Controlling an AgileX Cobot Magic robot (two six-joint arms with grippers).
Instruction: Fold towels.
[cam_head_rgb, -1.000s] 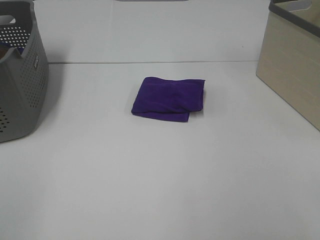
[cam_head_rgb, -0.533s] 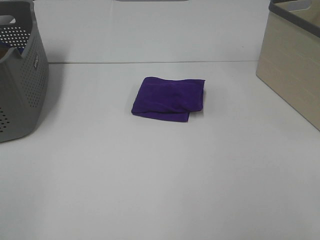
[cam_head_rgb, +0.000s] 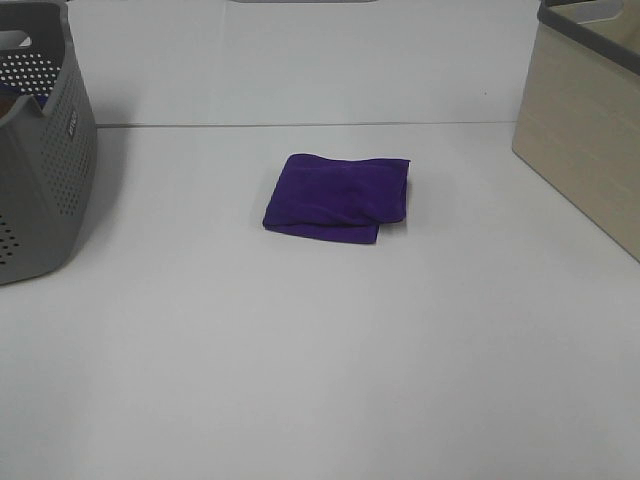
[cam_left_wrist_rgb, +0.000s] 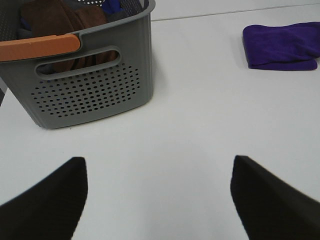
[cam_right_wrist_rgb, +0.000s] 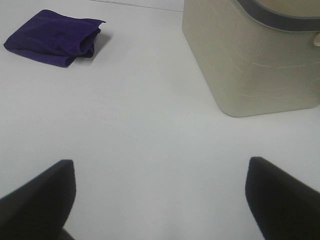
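A deep purple towel (cam_head_rgb: 338, 197) lies folded on the white table (cam_head_rgb: 320, 350), between the grey basket (cam_head_rgb: 45, 150) and beige bin (cam_head_rgb: 590, 120), while both grippers (left gripper (cam_left_wrist_rgb: 159, 197), right gripper (cam_right_wrist_rgb: 160, 200)) hover apart with jaws spread, empty, suggesting folding looks finished and the next move calls for placing it.

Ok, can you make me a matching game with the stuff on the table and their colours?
Things:
1. towel
2. holey basket
3. smooth bin
4. basket handle

Colours:
A. beige
B. orange
C. deep purple
D. grey

Pairs: 1-C, 2-D, 3-A, 4-B
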